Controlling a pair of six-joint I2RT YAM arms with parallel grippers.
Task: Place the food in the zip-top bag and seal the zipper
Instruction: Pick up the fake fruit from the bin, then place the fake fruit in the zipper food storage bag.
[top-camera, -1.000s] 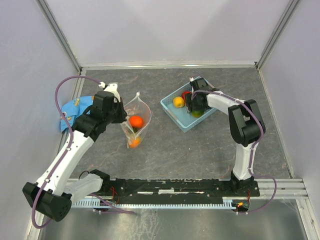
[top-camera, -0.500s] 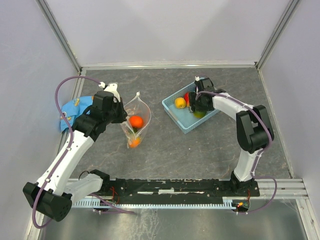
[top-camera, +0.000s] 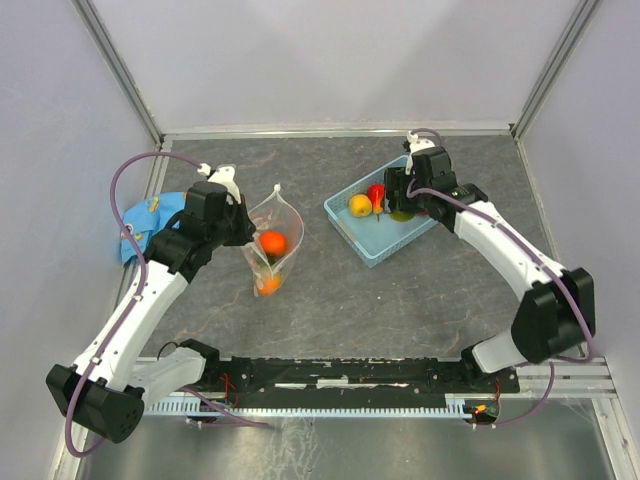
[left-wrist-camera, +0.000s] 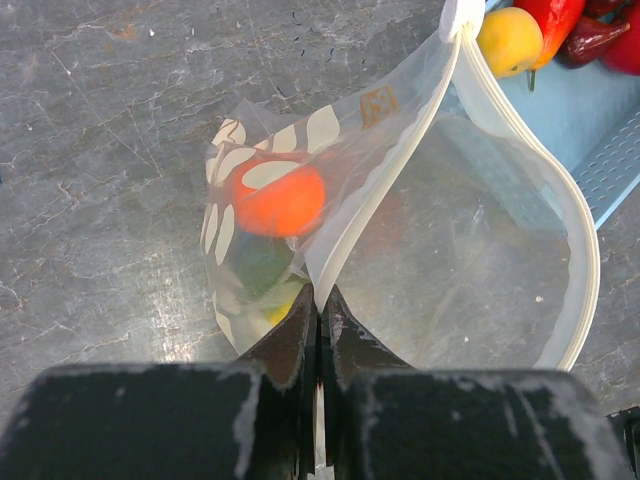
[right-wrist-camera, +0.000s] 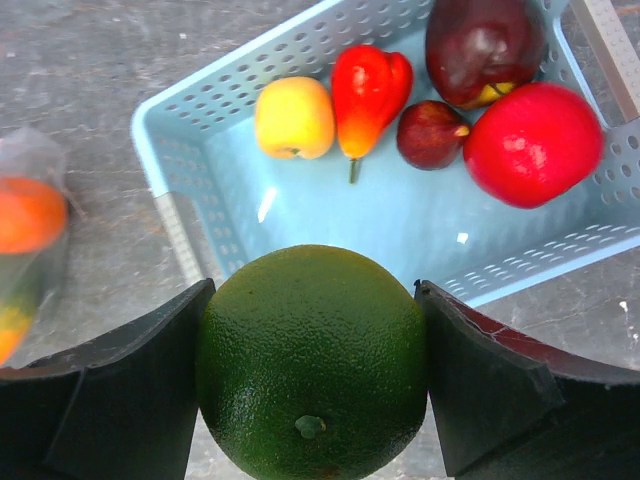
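Holding the bag (left-wrist-camera: 470, 250) up by one lip, the left gripper (left-wrist-camera: 320, 300) is clenched on the near rim. The right gripper (right-wrist-camera: 312, 335) grasps a round green fruit (right-wrist-camera: 310, 370) across its widest part, jaws spread far apart, over the near wall of the basket (right-wrist-camera: 190, 200). An orange fruit (left-wrist-camera: 283, 200) and some darker green and yellowish food already sit low in the bag. A yellow fruit (right-wrist-camera: 293, 117), a red pepper (right-wrist-camera: 368, 90), two maroon pieces and a red one (right-wrist-camera: 533, 145) lie in the basket.

The likeliest trouble is at the mouth. Only one lip is pinched; the far lip, edged by the zipper (left-wrist-camera: 590, 250), hangs free and keeps its curve only by the plastic's own stiffness. The green fruit looks wide against that leaf-shaped opening, so a slightly off-centre approach could catch the free lip, fold it inward, or drag the rim out of the pinch and drop the bag onto the table (top-camera: 400, 300). The fruit is glossy and round and is held on two small contact patches, so a quick swing across the gap could roll it loose. The two wrists would also come close together at the bag.

In the top view the bag's long axis runs roughly far to near: the white tab (left-wrist-camera: 462, 15) end points away from the arm bases and the food-weighted end towards them. The mouth faces upward and towards the basket, its opening longest from the pinch out to the tab.
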